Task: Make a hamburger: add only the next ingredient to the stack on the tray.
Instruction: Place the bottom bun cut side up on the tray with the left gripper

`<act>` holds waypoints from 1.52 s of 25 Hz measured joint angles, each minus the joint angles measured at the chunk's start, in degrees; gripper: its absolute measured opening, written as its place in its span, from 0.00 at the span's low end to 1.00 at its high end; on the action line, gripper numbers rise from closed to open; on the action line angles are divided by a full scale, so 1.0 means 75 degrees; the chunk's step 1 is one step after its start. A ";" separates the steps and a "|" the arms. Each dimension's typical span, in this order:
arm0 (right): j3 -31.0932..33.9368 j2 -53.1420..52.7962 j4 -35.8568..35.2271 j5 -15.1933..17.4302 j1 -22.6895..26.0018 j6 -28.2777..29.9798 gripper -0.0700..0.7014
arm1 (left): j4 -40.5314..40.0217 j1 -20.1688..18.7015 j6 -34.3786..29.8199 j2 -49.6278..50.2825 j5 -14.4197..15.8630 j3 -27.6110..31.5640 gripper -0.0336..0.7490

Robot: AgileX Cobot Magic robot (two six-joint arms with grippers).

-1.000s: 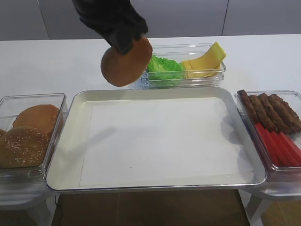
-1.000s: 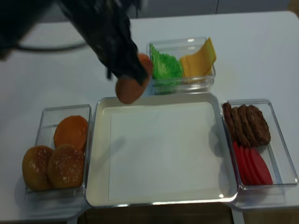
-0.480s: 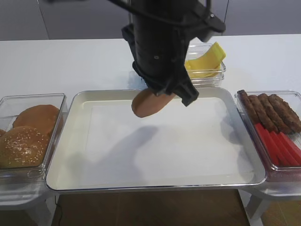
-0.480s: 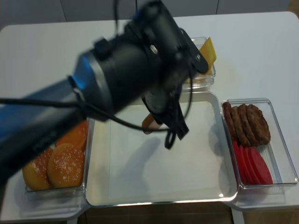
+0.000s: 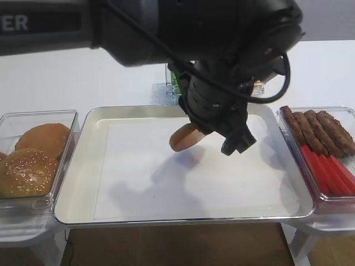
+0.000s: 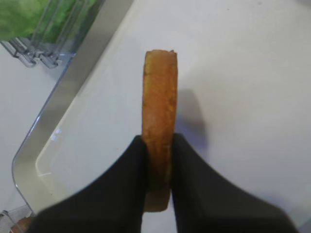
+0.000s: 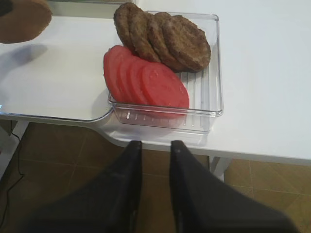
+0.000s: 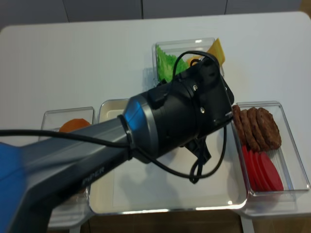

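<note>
My left gripper (image 6: 158, 148) is shut on the flat bun half (image 6: 160, 102), gripping it on both faces so that it stands on edge. The bun half (image 5: 184, 138) hangs just over the back middle of the silver tray (image 5: 83, 166), above the white paper (image 5: 166, 188). It also shows at the top left of the right wrist view as the bun half (image 7: 22, 19). No stack shows on the visible part of the tray. My right gripper (image 7: 155, 148) hangs off the table's front right, over the floor, its fingers a narrow gap apart with nothing between them.
A clear bin (image 5: 69, 119) left of the tray holds a sesame bun (image 5: 25, 173) and a plain bun (image 5: 43, 138). The right bin (image 7: 214, 73) holds patties (image 7: 170, 41) and tomato slices (image 7: 146, 80). Lettuce (image 8: 167, 65) and cheese (image 8: 217, 48) sit behind the tray.
The left arm has swung from the back left over the tray, rightward and lower, carrying the bun half, which now hangs close above the paper.
</note>
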State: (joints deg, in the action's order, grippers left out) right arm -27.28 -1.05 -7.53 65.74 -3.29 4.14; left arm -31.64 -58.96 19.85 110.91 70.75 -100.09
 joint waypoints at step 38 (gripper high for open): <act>0.0000 0.0000 0.0000 0.0000 0.0000 0.0000 0.29 | -0.0313 -0.0050 0.0177 0.0516 -0.0066 -0.0047 0.17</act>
State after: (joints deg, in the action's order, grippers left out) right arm -27.28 -1.05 -7.53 65.74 -3.29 4.14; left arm -33.98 -59.34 21.18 114.78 70.25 -100.44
